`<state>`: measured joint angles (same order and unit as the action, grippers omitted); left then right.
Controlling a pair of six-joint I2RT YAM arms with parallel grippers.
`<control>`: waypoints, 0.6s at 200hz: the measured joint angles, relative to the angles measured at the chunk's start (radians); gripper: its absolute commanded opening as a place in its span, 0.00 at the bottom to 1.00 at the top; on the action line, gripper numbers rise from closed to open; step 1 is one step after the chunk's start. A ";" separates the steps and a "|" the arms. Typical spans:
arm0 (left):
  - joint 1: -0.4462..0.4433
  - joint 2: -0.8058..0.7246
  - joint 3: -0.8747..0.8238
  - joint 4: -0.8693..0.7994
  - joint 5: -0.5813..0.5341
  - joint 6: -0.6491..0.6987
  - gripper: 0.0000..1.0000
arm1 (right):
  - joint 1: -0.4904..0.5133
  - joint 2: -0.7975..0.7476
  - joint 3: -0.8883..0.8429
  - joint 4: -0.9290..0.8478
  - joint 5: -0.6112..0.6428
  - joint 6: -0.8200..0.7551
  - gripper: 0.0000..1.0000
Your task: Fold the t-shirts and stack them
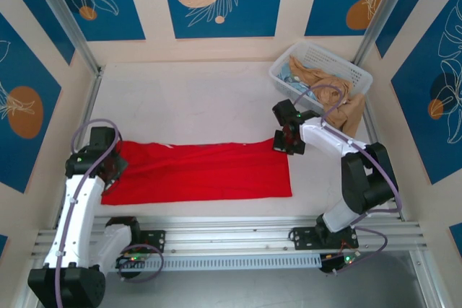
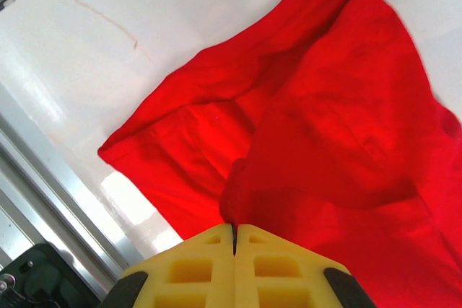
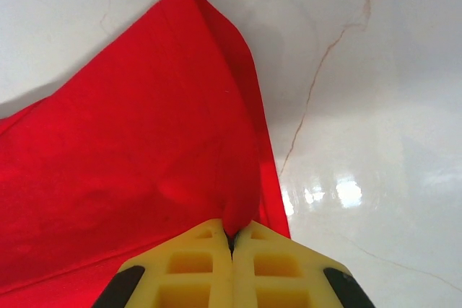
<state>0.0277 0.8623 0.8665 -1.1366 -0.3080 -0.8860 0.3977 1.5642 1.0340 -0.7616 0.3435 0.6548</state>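
Basket (image 1: pixel 351 73): we see tan clothes (image 1: pixel 316 81) inside | t-shirt (image 1: pixel 202 171): spread near-left of basket | left gripper (image 2: pixel 234 234), right gripper (image 3: pixel 232 239): both clamped on t-shirt

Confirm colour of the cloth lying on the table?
It's a bright red cloth t-shirt, clearest in top external view.

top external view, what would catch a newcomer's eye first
The bright red t-shirt, stretched as a long band across the near side of the white table. The left fingers and right fingers are shut on its two ends, one arm at each side. Next comes the white basket of tan cloth in the far right corner.
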 measured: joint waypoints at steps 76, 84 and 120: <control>0.000 -0.039 -0.140 -0.028 0.018 -0.089 0.00 | 0.018 -0.024 -0.075 -0.042 0.016 0.086 0.16; 0.000 -0.040 -0.150 -0.028 0.021 -0.101 0.00 | 0.018 -0.036 -0.080 -0.049 0.018 0.097 0.23; 0.000 -0.038 -0.165 -0.022 0.031 -0.126 0.00 | 0.014 -0.131 -0.100 -0.082 0.023 0.161 0.30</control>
<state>0.0280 0.8242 0.7013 -1.1587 -0.2768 -1.0122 0.4118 1.4334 0.9337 -0.8436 0.3660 0.8158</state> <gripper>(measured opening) 0.040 0.293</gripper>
